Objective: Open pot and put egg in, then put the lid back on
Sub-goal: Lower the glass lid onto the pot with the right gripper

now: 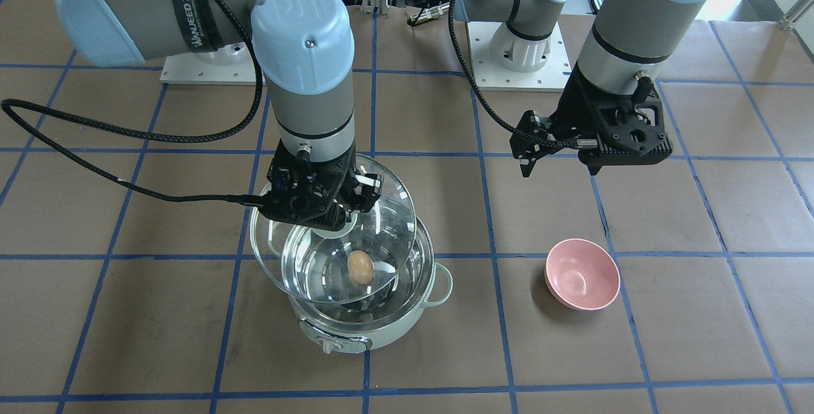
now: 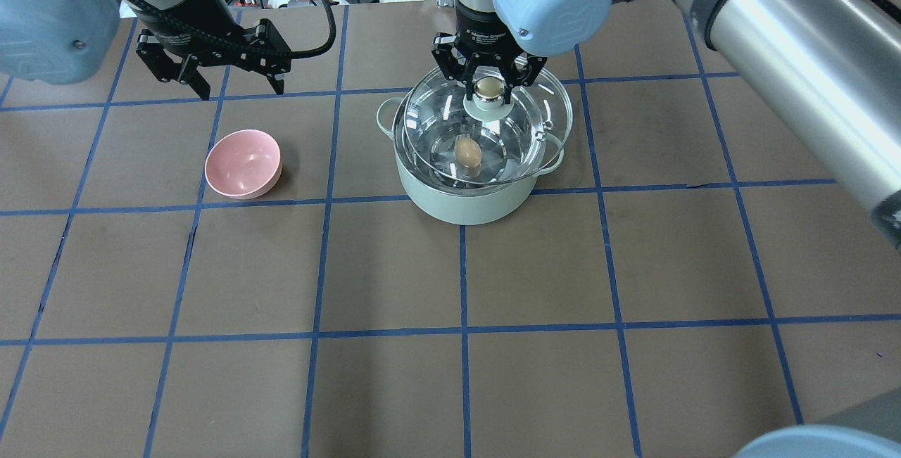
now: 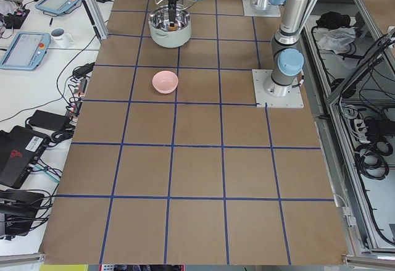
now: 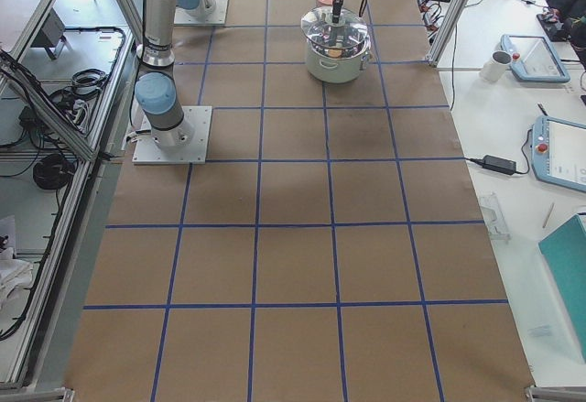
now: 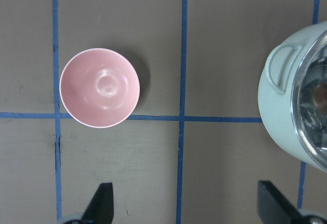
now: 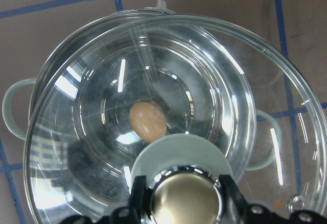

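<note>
Overhead, right fingers [image 2: 462,72] clamp lid [image 2: 521,127], egg [image 2: 467,152] in pot [image 2: 464,205] below, left fingers [image 2: 276,78] spread.

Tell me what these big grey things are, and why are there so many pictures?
They are two robot arms at a table. Six cameras watch at once: one looks over the robot's shoulders, one faces it, two sit at the table's ends, and one rides on each wrist. On the table stand a mint-green pot and an empty pink bowl. A brown egg lies inside the pot. The right tool pinches the golden knob of the glass lid, holding it tilted over the pot. The left tool is open and holds nothing.
</note>
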